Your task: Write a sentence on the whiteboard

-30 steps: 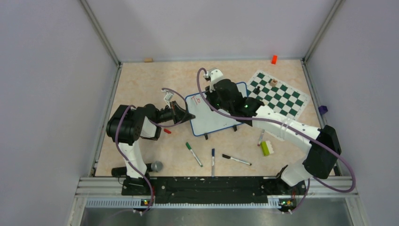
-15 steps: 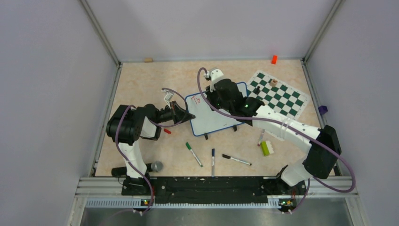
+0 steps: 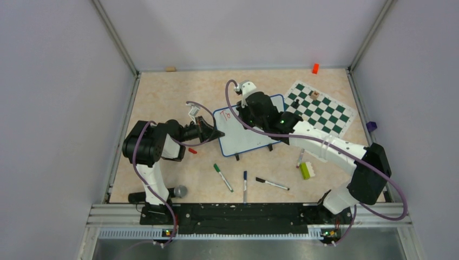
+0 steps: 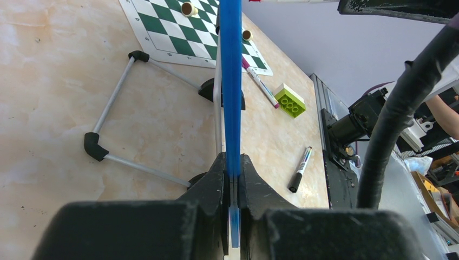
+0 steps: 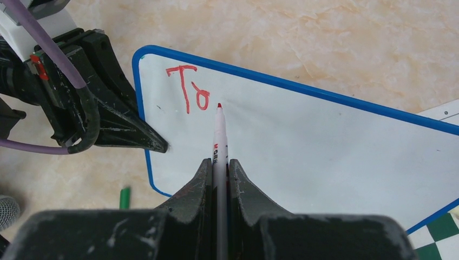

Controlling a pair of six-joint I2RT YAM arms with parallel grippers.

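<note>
The whiteboard (image 3: 246, 135), white with a thin blue frame, stands tilted on its black feet in mid-table. My left gripper (image 4: 231, 160) is shut on its blue left edge (image 4: 231, 81); it also shows as black fingers (image 5: 135, 132) in the right wrist view. My right gripper (image 5: 219, 161) is shut on a red marker (image 5: 220, 135). The marker's tip rests at the board face (image 5: 325, 141), just right of the red letters "To" (image 5: 189, 93). That is all of the sentence that shows.
A green-and-white chess mat (image 3: 325, 111) with small pieces lies right of the board. Green (image 3: 222, 177), blue (image 3: 244, 186) and black (image 3: 271, 184) markers lie near the front. A green brick (image 3: 305, 170), a red cap (image 3: 192, 150) and a grey ball-headed object (image 3: 180, 190) lie around.
The right arm has shifted only very slightly over the board. The left arm and the board have not moved.
</note>
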